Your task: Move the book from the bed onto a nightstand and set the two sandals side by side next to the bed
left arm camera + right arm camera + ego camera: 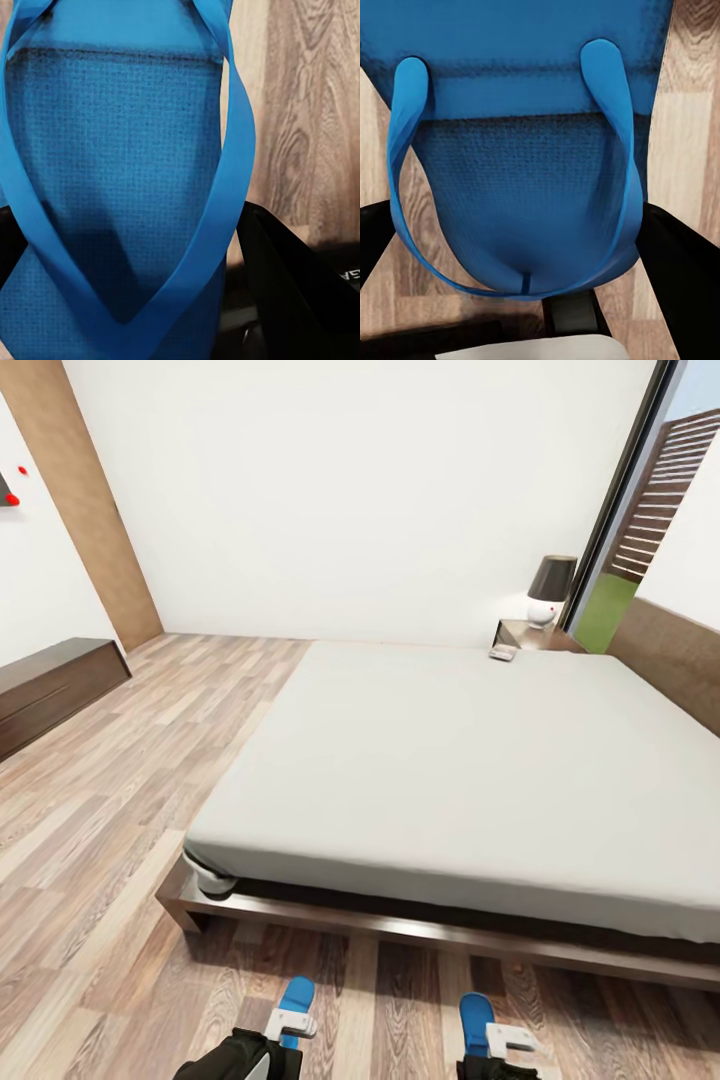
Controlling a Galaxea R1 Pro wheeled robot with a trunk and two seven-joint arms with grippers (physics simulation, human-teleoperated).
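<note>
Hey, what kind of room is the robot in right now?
Most likely a bedroom: a large low bed with a pale mattress, a nightstand holding a lamp at its far corner, and a wood-plank floor.

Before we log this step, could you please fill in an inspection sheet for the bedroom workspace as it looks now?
Surface: wood-plank floor, bare in front of the bed; mattress plain.
Job's things: left sandal and right sandal, blue, over the floor near the bed's foot. Small flat item, perhaps the book, at the mattress's far edge beside the nightstand; too small to confirm.
Clutter: nothing seen.
Grippers: left gripper shut on left sandal; right gripper shut on right sandal.
Cables: nothing seen.
Surroundings: lamp on the nightstand, long dark cabinet at left, window at right.
</note>
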